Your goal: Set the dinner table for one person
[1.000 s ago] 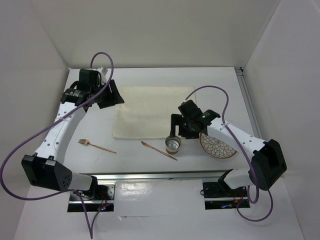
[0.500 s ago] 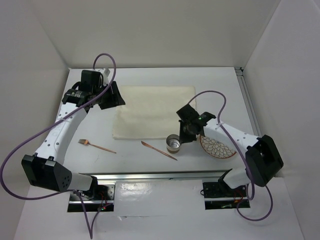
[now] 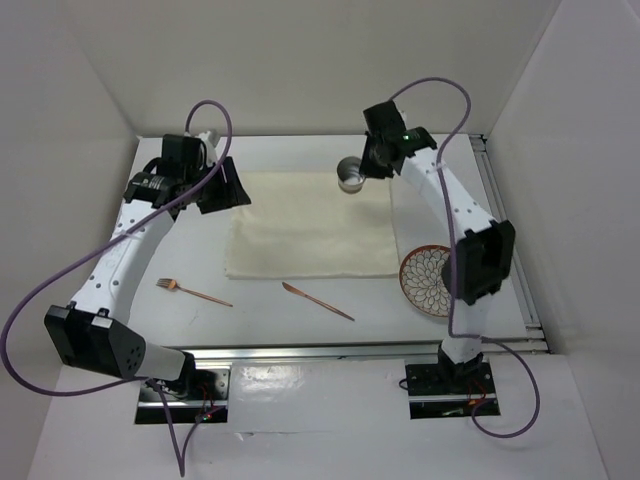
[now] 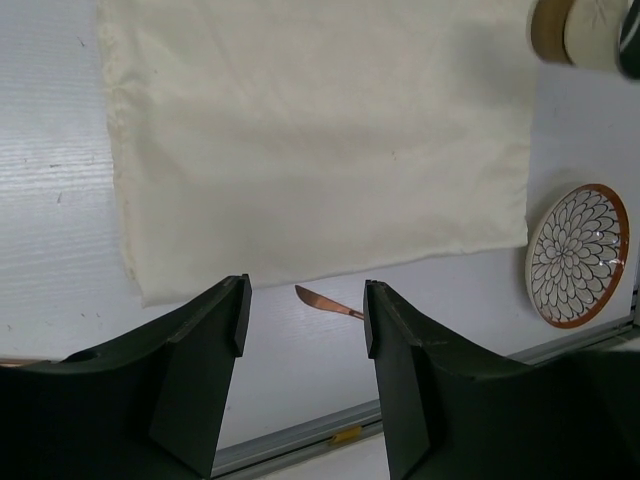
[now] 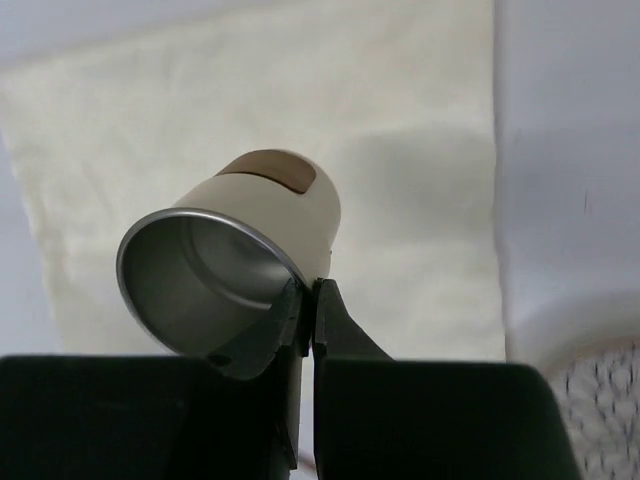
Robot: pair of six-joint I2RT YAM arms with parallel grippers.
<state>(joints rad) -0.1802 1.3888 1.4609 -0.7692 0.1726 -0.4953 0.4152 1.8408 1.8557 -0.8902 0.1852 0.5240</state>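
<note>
White dinner table [image 3: 285, 152] fills the top view, w/ a cream placemat [image 3: 310, 225] mid-table. R gripper [image 3: 360, 170] sits over the mat's 1 o'clock corner w/ a steel-lined cup [image 3: 349, 176]. Plate [image 3: 425, 281] lies at the mat's 4 o'clock, knife [image 3: 318, 301] at 6, fork [image 3: 193, 291] at 8. L gripper [image 3: 226, 188] is near the 10 o'clock corner. Left wrist: L fingers spread wide, nothing between them, mat beyond. Right wrist: R fingers pinched tight on the cup's rim, cup tilted, mat behind it.
</note>
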